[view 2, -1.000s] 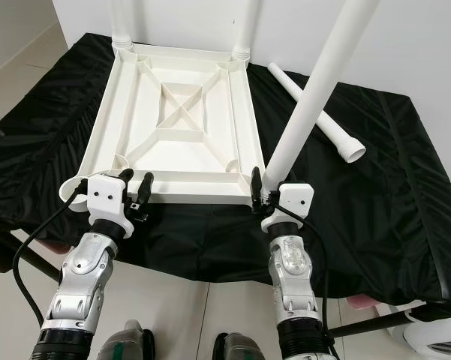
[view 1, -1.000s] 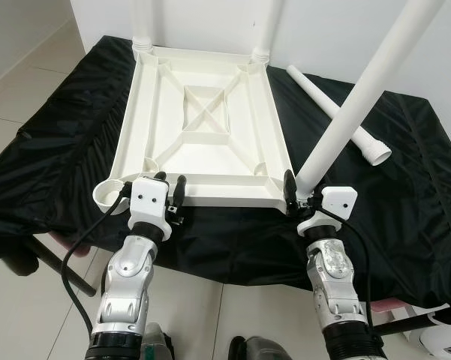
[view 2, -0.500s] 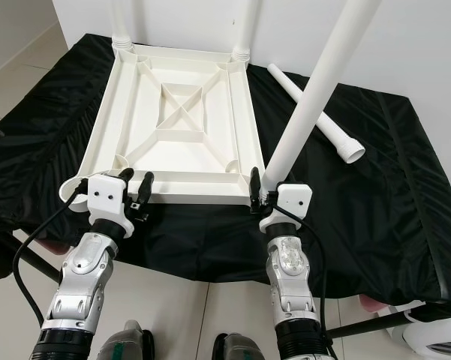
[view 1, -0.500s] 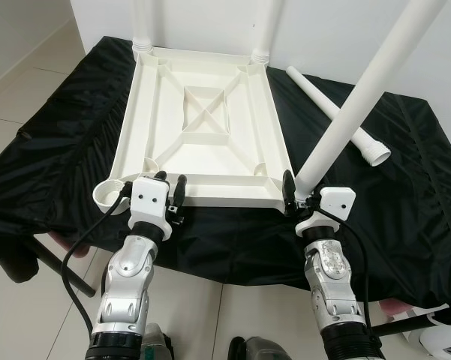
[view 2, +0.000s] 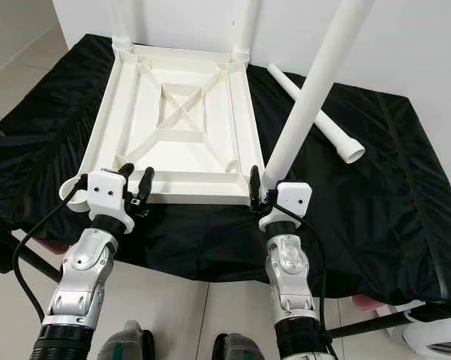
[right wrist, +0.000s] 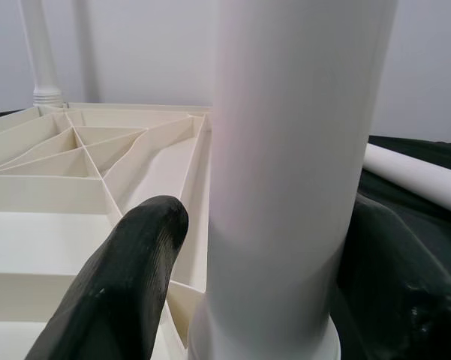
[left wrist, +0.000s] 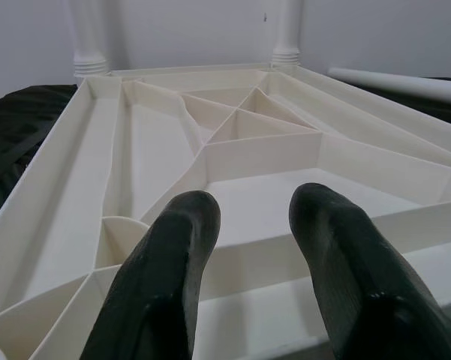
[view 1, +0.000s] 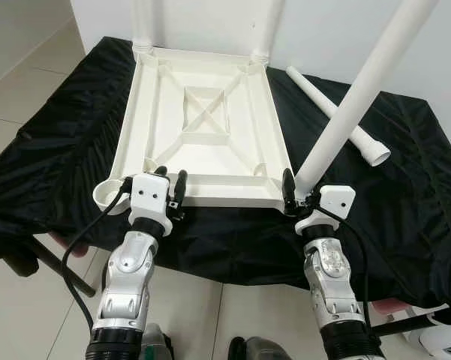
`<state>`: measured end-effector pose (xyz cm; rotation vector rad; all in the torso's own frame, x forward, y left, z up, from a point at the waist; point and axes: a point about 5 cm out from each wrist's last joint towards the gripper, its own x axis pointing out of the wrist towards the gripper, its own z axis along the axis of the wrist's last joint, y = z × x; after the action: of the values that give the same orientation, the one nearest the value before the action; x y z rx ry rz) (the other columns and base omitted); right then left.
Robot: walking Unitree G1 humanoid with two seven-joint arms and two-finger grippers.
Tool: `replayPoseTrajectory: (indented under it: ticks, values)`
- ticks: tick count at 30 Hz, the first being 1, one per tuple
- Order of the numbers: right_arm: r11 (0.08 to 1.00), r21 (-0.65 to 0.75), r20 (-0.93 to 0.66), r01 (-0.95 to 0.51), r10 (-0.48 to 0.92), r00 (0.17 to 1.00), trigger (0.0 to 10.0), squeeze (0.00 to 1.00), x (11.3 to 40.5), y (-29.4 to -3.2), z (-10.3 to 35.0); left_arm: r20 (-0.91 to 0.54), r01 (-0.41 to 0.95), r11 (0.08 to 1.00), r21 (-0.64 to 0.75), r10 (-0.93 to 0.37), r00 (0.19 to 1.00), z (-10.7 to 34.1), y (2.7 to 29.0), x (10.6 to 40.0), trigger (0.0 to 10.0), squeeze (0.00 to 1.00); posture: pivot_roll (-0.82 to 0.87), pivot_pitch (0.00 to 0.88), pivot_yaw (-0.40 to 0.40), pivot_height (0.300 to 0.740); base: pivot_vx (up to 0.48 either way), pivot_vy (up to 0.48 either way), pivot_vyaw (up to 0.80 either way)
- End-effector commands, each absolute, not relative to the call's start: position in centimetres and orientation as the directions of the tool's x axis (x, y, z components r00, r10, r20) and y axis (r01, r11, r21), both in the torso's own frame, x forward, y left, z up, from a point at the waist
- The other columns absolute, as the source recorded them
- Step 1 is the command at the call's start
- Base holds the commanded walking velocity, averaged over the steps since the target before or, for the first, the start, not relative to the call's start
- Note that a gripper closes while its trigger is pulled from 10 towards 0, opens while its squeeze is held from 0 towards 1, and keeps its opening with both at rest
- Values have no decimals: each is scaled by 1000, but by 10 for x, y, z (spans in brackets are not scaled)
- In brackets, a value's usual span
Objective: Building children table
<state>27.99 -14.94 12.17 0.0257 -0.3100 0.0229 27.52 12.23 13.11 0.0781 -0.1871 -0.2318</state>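
The white tabletop [view 1: 202, 127] lies upside down on a black cloth, ribs facing up. Two white legs [view 1: 142, 22] stand in its far corners. My right gripper [view 1: 296, 187] is open around a third white leg [view 1: 360, 90], whose foot rests at the near right corner. In the right wrist view this leg [right wrist: 285, 165] sits between the two black fingers [right wrist: 127, 277]. My left gripper [view 1: 172, 176] hangs open over the near rim, close to the round near-left corner socket [view 1: 109, 195]. Nothing lies between its fingers [left wrist: 165, 285]. A fourth leg [view 1: 338, 116] lies loose on the cloth.
The black cloth [view 1: 405, 195] drapes over a low stand and falls off its near edge. A white wall rises close behind the tabletop. Tiled floor [view 1: 30, 75] spreads to the left. A dark bar [view 1: 56, 266] sticks out under the cloth at the lower left.
My left gripper has risen slightly over the tabletop's near rim. The third leg's top has shifted a little to the left; the right gripper stays around it.
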Motion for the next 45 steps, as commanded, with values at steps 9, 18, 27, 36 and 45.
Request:
replayPoseTrajectory:
  ticks: [9,18,27,36,45]
  values:
    - [1000,10,298,-17,13,955,10000,0,281,-153,121,196,123,988,91,-139,971,133,125,275,10000,0,43,29,-67,740,0,0,0]
    - [1000,9,298,-10,7,955,10000,0,280,-154,121,196,126,987,96,-143,970,133,125,275,10000,0,41,31,-65,740,0,0,0]
    - [1000,8,297,-4,2,955,10000,0,280,-155,120,197,127,987,96,-144,970,133,124,276,10000,0,40,32,-66,740,0,0,0]
    - [1000,6,296,1,-3,955,10000,0,280,-155,120,196,130,987,99,-148,969,133,123,275,10000,0,38,35,-68,740,0,0,0]
    - [1000,6,297,1,-3,955,10000,0,280,-156,121,197,128,987,96,-144,970,133,122,275,10000,0,40,34,-71,740,0,0,0]
